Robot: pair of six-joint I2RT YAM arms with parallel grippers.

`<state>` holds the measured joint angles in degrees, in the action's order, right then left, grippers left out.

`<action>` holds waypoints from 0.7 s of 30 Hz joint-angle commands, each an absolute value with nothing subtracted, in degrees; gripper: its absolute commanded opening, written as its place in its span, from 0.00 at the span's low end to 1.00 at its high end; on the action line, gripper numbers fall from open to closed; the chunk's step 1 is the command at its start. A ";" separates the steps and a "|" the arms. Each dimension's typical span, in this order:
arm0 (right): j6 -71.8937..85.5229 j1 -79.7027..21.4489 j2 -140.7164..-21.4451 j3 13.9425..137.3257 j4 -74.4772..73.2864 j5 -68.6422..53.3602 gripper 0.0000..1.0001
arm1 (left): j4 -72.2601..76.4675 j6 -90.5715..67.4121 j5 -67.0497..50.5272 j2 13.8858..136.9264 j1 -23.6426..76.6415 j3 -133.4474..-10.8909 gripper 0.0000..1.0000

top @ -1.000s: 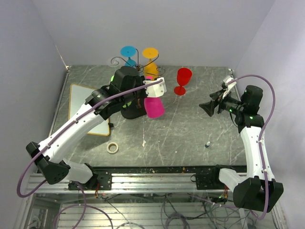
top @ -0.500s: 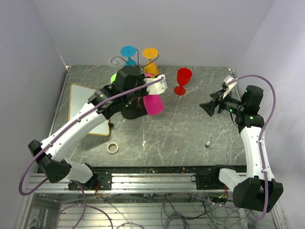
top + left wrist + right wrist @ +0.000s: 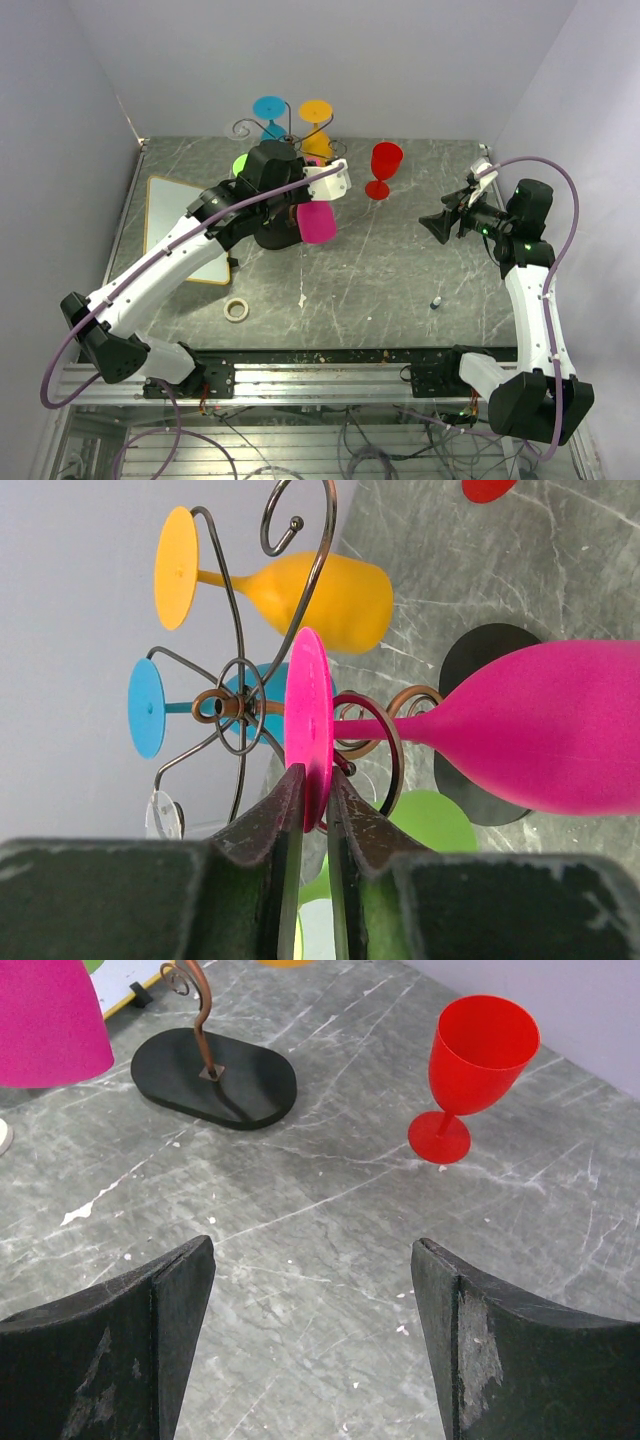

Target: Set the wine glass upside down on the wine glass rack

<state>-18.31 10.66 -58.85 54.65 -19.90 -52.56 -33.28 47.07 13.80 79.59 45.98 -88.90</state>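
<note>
My left gripper (image 3: 312,780) is starting to open on the foot of a pink wine glass (image 3: 560,730), which hangs upside down, with its stem beside a scroll loop of the dark wire rack (image 3: 240,705). From above, the pink glass (image 3: 316,222) hangs under the left gripper (image 3: 312,195), just in front of the rack (image 3: 290,135). An orange glass (image 3: 320,595) and a blue glass (image 3: 147,708) hang on the rack. A red wine glass (image 3: 384,168) stands upright on the table. My right gripper (image 3: 440,226) is open and empty, facing the red glass (image 3: 475,1060).
The rack's black oval base (image 3: 213,1077) lies on the grey table. A green glass (image 3: 440,820) hangs on the rack. A white board (image 3: 190,225) lies at the left. A tape roll (image 3: 236,310) and a small dark object (image 3: 436,301) lie near the front.
The left gripper has barely moved, and the pink glass is still by the rack. The right arm has not moved.
</note>
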 commanded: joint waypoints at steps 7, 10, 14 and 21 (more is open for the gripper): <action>-17.93 11.44 -57.82 53.72 -18.33 -53.26 0.80 | -32.97 46.67 13.32 77.97 46.21 -88.33 0.25; -17.87 11.60 -57.77 53.70 -18.32 -53.26 0.80 | -32.87 46.59 13.36 77.38 46.21 -88.29 0.26; -17.79 11.76 -57.79 53.62 -18.25 -53.35 0.80 | -32.58 46.99 13.51 76.58 46.19 -87.54 0.29; -17.67 12.12 -57.75 53.53 -18.16 -53.44 0.80 | -32.61 47.71 13.97 75.44 46.22 -86.08 0.34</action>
<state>-17.98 11.60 -58.81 54.13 -19.53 -52.88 -33.21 47.42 13.82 77.14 45.98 -87.13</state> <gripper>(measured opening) 0.796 0.325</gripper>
